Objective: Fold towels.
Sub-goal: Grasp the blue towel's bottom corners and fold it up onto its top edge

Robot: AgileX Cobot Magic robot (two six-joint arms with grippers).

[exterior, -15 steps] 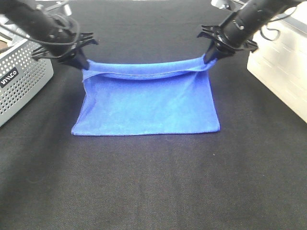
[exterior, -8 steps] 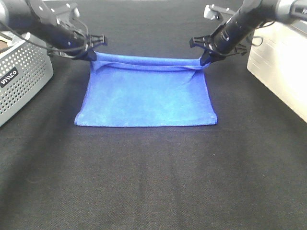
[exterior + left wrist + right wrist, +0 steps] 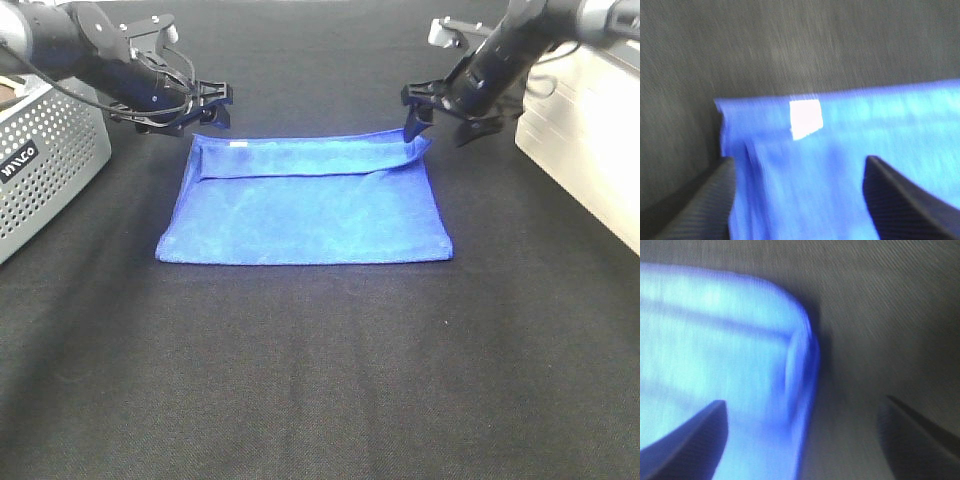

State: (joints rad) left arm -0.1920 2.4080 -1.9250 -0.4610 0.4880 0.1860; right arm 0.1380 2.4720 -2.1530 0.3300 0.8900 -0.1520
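The royal-blue towel lies flat on the black table, with a doubled band along its far edge. My left gripper hovers open just behind the towel's far left corner. In the left wrist view the towel and its white tag sit between the spread fingers, which hold nothing. My right gripper is open at the far right corner. In the blurred right wrist view the towel's corner lies free ahead of the spread fingers.
A grey perforated basket stands at the left edge, close to my left arm. A white box stands at the right edge, beside my right arm. The black cloth-covered table spreads toward the front.
Both grippers carried the towel's raised far edge away and down, then opened and let go. The edge now rests on the table and the towel lies flat.
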